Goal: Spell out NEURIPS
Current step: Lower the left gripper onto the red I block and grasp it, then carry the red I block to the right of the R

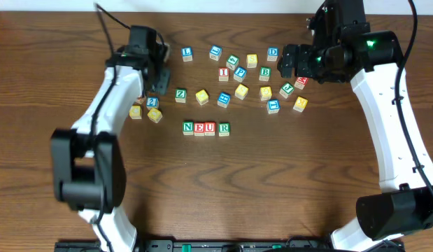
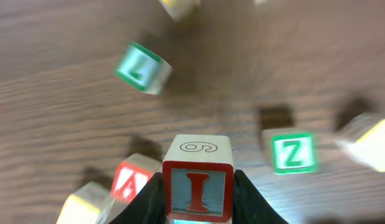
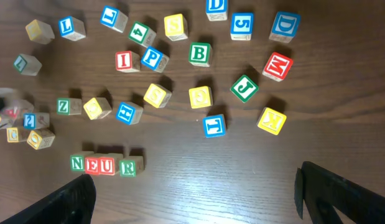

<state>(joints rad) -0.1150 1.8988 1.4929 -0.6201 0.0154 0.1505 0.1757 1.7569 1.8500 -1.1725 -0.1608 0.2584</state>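
Dark brown wood forms the table [image 1: 272,182], strewn with small alphabet cubes; near its middle four of them stand in a row, the first three side against side and the last a small gap apart: green N cube [image 1: 188,127], red E cube [image 1: 199,128], red U cube [image 1: 210,128], green R cube [image 1: 224,129].

The left gripper [image 2: 198,183] is up and to the left of that row, apart from it. Its two dark fingers [image 2: 156,193] are clamped together on the red I cube [image 2: 198,190], one finger on each side, the I face turned to the wrist camera and a faint outlined numeral on the face above it. This cube is clear of the table. Around it lie the green Z cube [image 2: 293,152] to the right and the red A cube [image 2: 127,180] low on the left; a green cube farther off is too blurred to read.

A second I cube [image 1: 223,73] sits in the scatter behind the row, just beside the blue P cube [image 1: 239,73]. A yellow-faced cube [image 3: 174,26] lies behind them, its letter too faint to read.

The right gripper [image 3: 201,199] hangs above the right part of the scatter, jaws spread wide and holding nothing; the blue D cube [image 3: 284,26] and red M cube [image 3: 277,66] lie beyond it.
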